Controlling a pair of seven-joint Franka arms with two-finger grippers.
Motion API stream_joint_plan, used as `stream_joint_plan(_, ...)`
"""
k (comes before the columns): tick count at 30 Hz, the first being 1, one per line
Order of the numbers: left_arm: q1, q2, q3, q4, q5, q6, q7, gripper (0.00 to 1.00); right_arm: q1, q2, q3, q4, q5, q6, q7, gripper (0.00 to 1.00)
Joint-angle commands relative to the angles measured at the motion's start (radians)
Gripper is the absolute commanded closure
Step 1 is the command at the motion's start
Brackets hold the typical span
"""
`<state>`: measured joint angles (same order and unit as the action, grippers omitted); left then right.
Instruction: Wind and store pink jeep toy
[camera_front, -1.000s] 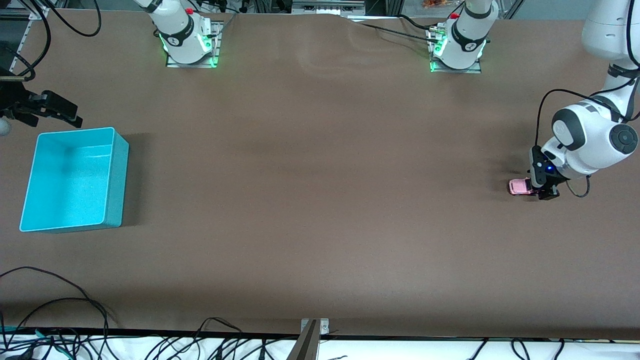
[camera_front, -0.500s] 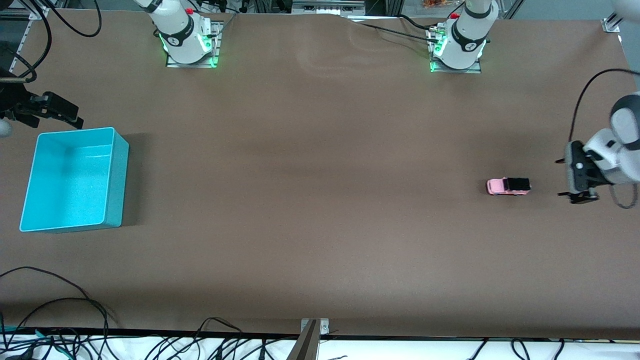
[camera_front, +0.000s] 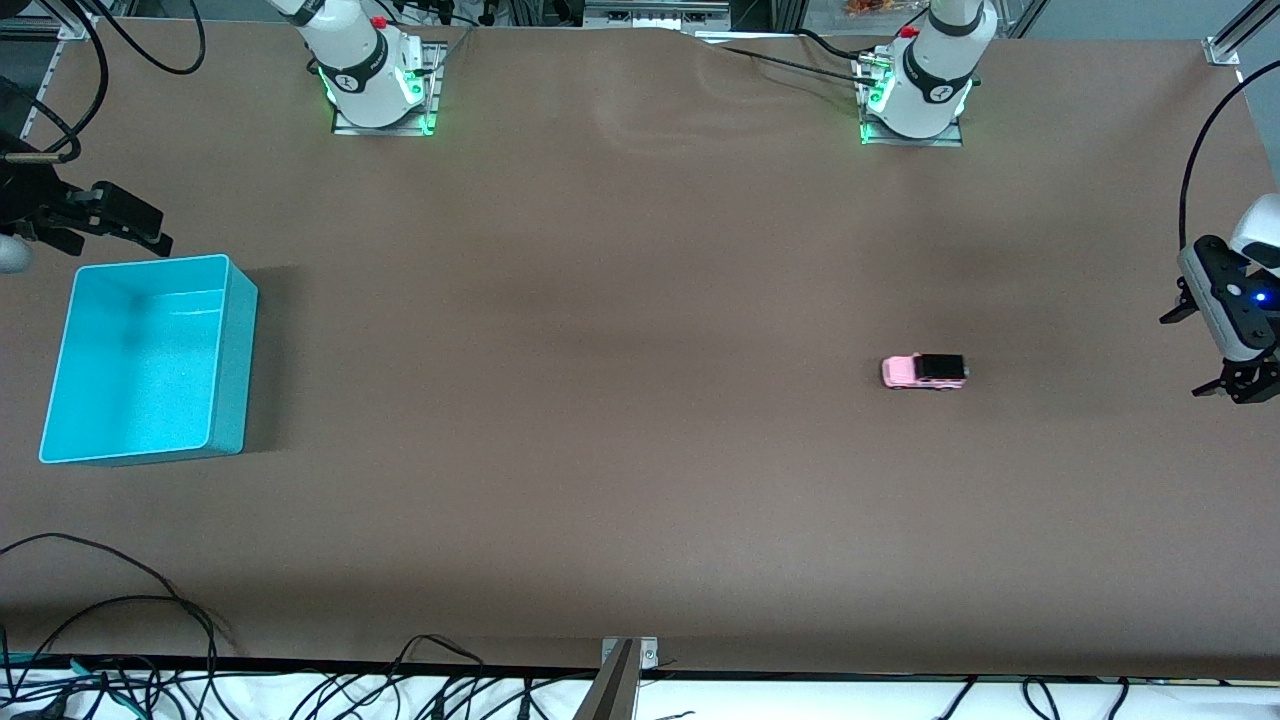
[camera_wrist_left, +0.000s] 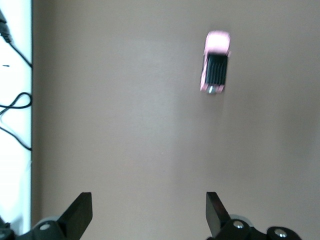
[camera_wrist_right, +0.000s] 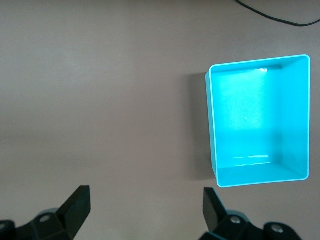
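The pink jeep toy (camera_front: 925, 371) sits free on the desk (camera_front: 620, 450) toward the left arm's end, long axis along the desk's length, nearest the empty, spread left gripper (camera_front: 1238, 385) at that edge; the right gripper (camera_wrist_right: 145, 212) hovers open by the turquoise bin (camera_front: 60, 400); no readable writing.

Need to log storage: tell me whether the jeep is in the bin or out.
Out. The pink jeep toy stands on its wheels on the table, toward the left arm's end; the turquoise bin holds nothing.
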<state>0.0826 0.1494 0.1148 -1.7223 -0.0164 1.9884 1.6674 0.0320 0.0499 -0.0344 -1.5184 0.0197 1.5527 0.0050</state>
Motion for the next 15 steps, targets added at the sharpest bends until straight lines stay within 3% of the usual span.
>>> stream_joint_plan(1, -0.013, -0.025, -0.001, -0.010, 0.026, 0.020, -0.032, 0.00, 0.003, 0.002, -0.002, 0.020, 0.016, -0.019, 0.018, 0.00)
stream_joint_plan(15, -0.023, -0.109, -0.070, -0.016, 0.099, 0.007, -0.369, 0.00, 0.005, 0.008, -0.001, 0.024, 0.016, -0.011, 0.021, 0.00)
